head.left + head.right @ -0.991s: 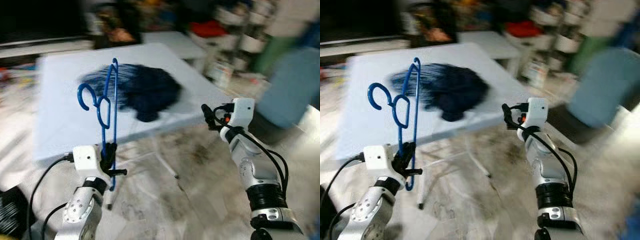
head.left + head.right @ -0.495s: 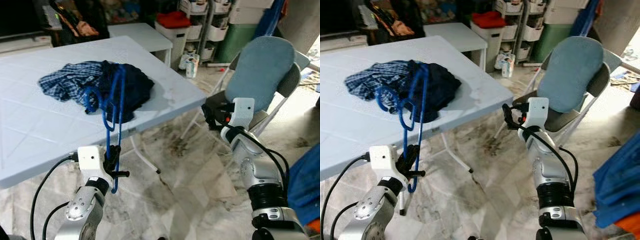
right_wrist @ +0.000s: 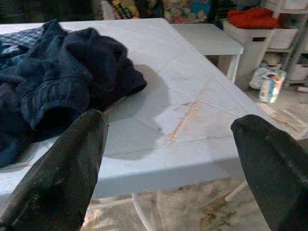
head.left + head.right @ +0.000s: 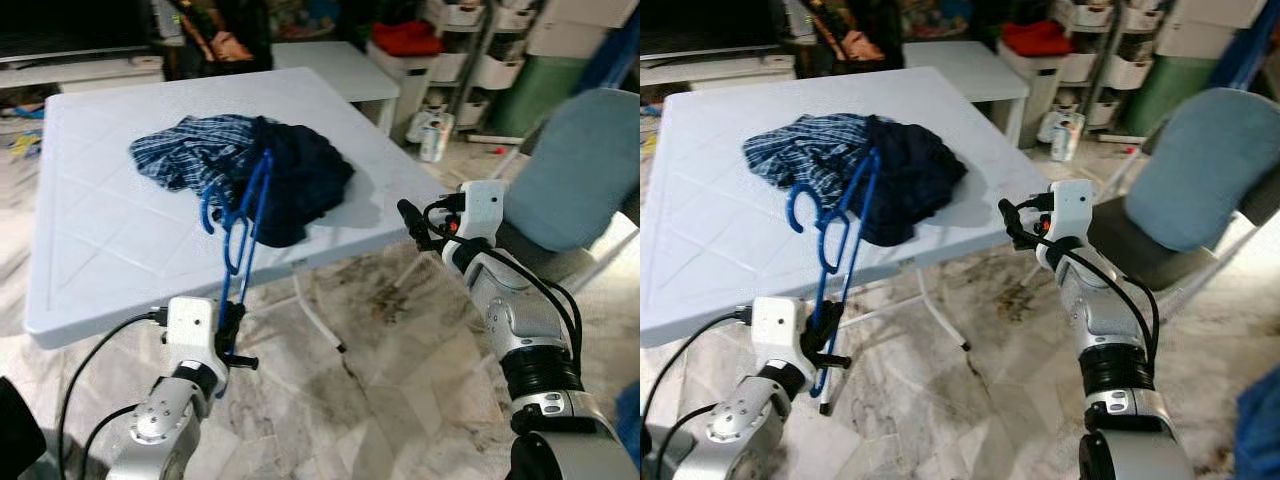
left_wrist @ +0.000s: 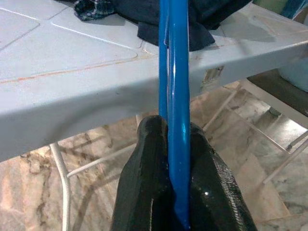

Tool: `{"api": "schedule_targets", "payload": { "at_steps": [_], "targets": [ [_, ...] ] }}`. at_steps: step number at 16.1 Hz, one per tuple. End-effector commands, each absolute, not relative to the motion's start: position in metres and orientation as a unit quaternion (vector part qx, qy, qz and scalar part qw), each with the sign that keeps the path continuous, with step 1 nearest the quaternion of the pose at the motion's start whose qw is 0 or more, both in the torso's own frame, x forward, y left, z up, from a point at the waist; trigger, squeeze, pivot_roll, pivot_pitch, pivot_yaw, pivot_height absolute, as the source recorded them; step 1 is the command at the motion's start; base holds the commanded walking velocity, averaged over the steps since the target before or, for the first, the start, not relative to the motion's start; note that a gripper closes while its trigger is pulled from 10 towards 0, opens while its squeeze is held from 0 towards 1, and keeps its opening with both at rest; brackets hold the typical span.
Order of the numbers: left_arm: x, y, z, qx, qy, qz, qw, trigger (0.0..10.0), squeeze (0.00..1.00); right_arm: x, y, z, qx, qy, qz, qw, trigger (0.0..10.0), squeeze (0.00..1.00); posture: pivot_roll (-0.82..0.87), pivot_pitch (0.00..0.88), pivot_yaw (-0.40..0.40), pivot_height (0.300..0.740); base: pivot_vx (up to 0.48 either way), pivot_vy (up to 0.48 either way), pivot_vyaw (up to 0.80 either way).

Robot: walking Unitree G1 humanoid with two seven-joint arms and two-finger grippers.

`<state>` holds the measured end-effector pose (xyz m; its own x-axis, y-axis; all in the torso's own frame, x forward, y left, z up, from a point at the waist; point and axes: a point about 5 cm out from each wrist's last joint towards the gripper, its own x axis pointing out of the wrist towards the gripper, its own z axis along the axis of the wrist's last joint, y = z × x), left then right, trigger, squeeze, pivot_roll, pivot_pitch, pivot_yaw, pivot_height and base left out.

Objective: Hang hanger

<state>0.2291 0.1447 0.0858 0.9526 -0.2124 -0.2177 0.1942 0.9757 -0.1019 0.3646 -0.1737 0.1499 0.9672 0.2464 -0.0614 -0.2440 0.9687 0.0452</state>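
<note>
The slim blue plastic hanger (image 4: 236, 232) stands nearly upright out of the left hand (image 4: 228, 338), its long axis running from the fingers up to the other shoulder, which ends in front of the heap of dark blue and checked clothes (image 4: 250, 170) on the white folding worktop (image 4: 90, 240). The left hand is clamped on the hanger's lowest part; the left wrist view shows both black fingers (image 5: 144, 178) pressed against the blue rod, just off the worktop's near edge. The hanger is thus already in hand, above and slightly ahead of the fingers, and the left arm is plainly the one to carry it. The right hand (image 4: 1010, 222) hovers with fingers spread apart near the worktop's right corner, holding nothing, beside a blue-backed folding chair (image 4: 1200, 170). No rail or rod to hang from can be made out, so finding one looks like the next need.
</note>
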Motion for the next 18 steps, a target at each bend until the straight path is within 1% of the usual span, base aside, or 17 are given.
{"api": "schedule_targets", "payload": {
  "at_steps": [1, 7, 15, 18],
  "targets": [
    [0.2286, 0.1411, 0.0872, -0.021, 0.11, -0.106, 0.988, 10.0, 0.0, 0.3673, -0.1745, 0.1561, 0.006, 0.024, 0.129, 0.991, 10.0, 0.0, 0.01, 0.0, -0.074, 0.74, 0.0, 0.0, 0.0],
    [0.2284, 0.1374, 0.0855, -0.008, 0.11, -0.104, 0.988, 10.0, 0.0, 0.3647, -0.1678, 0.1528, 0.01, 0.023, 0.142, 0.989, 10.0, 0.0, 0.01, 0.0, -0.071, 0.74, 0.0, 0.0, 0.0],
    [0.2297, 0.1359, 0.0861, -0.01, 0.108, -0.106, 0.988, 10.0, 0.0, 0.3649, -0.1672, 0.1533, 0.012, 0.02, 0.144, 0.989, 10.0, 0.0, 0.01, 0.0, -0.066, 0.74, 0.0, 0.0, 0.0],
    [0.2306, 0.1352, 0.0867, -0.01, 0.105, -0.106, 0.989, 10.0, 0.0, 0.3654, -0.1653, 0.1534, 0.013, 0.019, 0.146, 0.989, 10.0, 0.0, 0.01, 0.0, -0.068, 0.74, -0.275, 0.0, 0.0]
  ]
}}
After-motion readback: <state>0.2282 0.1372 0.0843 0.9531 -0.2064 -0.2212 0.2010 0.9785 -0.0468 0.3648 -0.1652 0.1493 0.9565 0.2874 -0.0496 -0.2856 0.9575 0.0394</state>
